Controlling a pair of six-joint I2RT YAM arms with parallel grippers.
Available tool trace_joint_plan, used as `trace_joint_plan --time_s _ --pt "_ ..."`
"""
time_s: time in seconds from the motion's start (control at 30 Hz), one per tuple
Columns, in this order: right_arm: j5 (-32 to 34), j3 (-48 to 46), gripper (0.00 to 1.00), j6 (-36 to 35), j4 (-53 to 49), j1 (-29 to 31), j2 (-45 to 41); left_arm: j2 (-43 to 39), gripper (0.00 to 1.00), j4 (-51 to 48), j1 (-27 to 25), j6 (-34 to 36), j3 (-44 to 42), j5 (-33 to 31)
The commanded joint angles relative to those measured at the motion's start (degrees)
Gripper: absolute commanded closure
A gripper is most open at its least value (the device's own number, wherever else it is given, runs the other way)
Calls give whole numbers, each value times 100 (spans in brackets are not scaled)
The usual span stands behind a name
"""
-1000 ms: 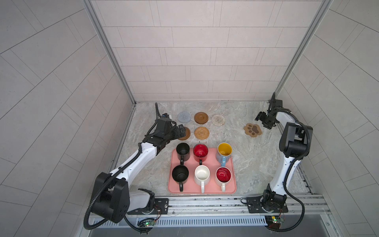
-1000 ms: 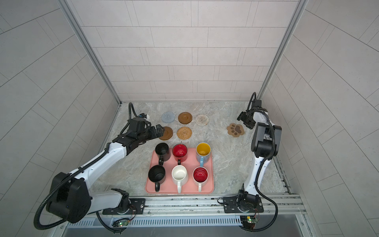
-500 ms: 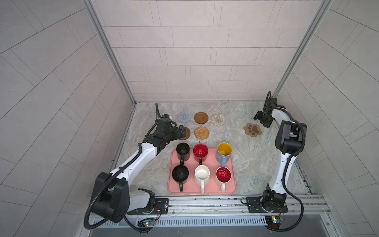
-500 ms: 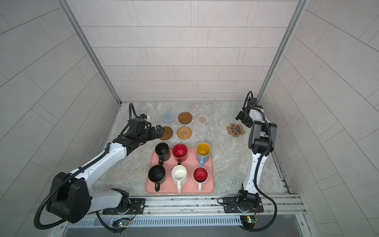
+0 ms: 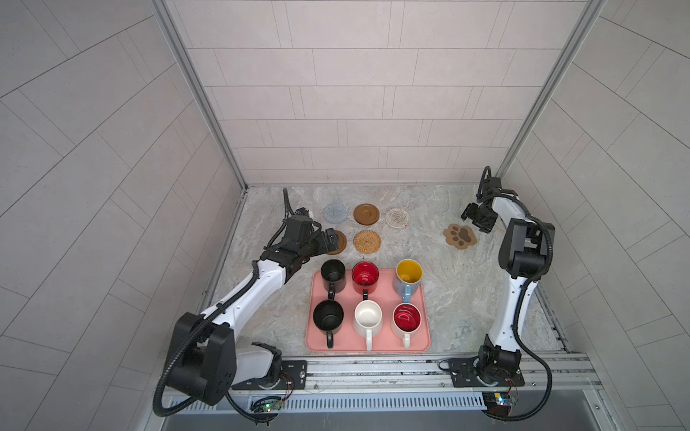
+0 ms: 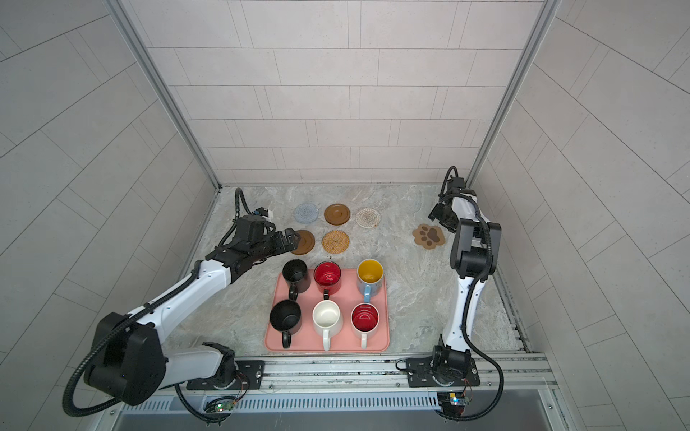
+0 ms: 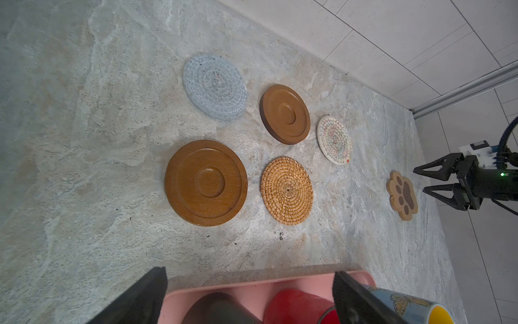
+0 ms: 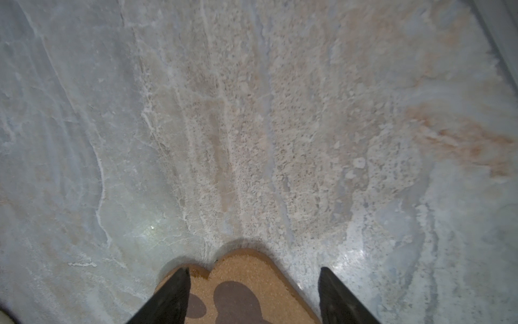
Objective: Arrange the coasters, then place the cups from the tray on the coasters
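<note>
Coasters first: five round ones are grouped toward eleven o'clock on the marbled grey tabletop point(image 5: 448, 298). Far row reads grey-blue woven mat point(image 5: 335, 213), brown grooved wooden disc point(image 5: 366, 214), whitish woven mat point(image 5: 397, 217). Just at six o'clock of them sit a second brown grooved disc point(image 7: 206, 183) and, at its three o'clock, a tan rattan mat point(image 5: 367, 241), none of them touching. Out alone at two o'clock lies the brown paw-shaped coaster point(image 5: 460, 236), well apart from the rest. And the right gripper point(image 5: 473, 218) is at that paw's one o'clock edge, jaws spread, the paw's lobes showing between its fingers in the right wrist view. I can't tell whether the tips touch it. Over on my left, the left gripper point(image 5: 330, 242) hangs above the second disc's nine o'clock side, hiding part of it in both top views, jaws wide with nothing in them. Down at six o'clock the salmon-pink rectangular tray point(image 5: 388, 345) is full. Its far row has a black mug point(image 5: 332, 274), a red mug point(image 5: 365, 277) and a light-blue mug with a yellow inside point(image 5: 409, 278). Its near row has a second black mug point(image 5: 328, 317), a white mug point(image 5: 367, 319) and a white mug with a red inside point(image 5: 406, 319). All six stand upright, handles toward six o'clock.
</note>
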Motion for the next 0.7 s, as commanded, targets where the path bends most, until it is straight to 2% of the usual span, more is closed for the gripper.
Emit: trace_joint_plan --time_s 0.0,0.67 --pt "140 98 26 -25 -261 47 177 -40 0 110 22 -42 -65 -18" --pt "366 20 26 -2 -726 297 210 34 0 224 21 -60 -92 50"
